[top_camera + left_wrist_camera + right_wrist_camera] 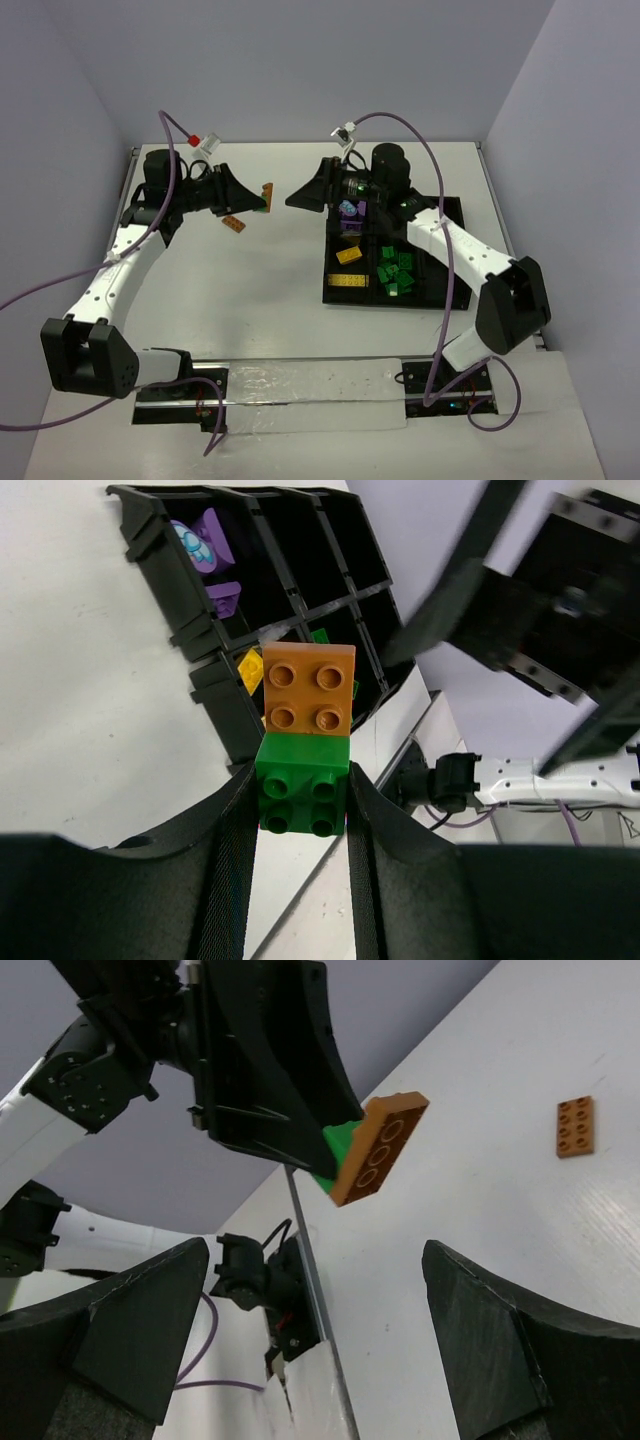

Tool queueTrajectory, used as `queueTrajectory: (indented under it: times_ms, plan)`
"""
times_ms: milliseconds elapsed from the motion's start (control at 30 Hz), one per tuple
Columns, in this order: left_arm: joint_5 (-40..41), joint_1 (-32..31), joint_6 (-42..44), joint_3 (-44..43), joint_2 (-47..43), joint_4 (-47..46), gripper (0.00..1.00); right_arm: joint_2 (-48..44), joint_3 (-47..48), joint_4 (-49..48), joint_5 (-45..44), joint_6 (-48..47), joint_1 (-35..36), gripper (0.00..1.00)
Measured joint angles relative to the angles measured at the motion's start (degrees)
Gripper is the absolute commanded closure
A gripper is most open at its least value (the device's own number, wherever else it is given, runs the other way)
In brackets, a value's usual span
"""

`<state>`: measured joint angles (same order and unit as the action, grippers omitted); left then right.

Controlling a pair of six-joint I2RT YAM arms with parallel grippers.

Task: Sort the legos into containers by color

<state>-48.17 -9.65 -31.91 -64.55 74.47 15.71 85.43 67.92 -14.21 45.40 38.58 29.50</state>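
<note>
The left fingers (232, 865) are clamped on a green brick (300, 792), one finger against each side. An orange brick (308, 688) is joined to the green one and sticks out past the fingertips. The two-colour pair is held up off the white surface (280, 290), toward its far left.

The right fingers (135, 1330) are spread wide with nothing between them. They point at the held pair from the right, near it but not touching.

A loose orange brick (234, 224) lies flat on the surface just to the near side of the left fingers.

The black tray (330, 297) sits on the right of the surface, with the right arm reaching over its far part. Purple bricks (349, 209) lie in its far-left compartment. Yellow bricks (350, 256) fill the left compartments nearer the arms, and green bricks (396, 272) are piled just right of them.
</note>
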Motion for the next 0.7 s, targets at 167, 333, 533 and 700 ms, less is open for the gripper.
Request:
queueTrajectory:
  times_ms: [167,333,533,700]
  plan:
    - [-1.58,0.0,1.2,-0.09,-1.07,0.14,1.0,5.55,1.65,-3.93,3.47,3.39,0.41,0.05]
    - [-2.87,0.0,1.55,-0.09,-1.12,0.39,1.0,10.2,4.71,-8.1,5.75,6.55,1.35,0.08]
    - [-3.63,0.0,1.56,-0.09,-1.99,0.43,1.0,14.38,8.25,-12.19,7.42,10.04,2.24,0.19]
    - [-4.13,0.0,1.64,-0.09,-3.66,0.56,1.0,17.16,8.68,-18.88,9.39,15.12,2.5,0.28]
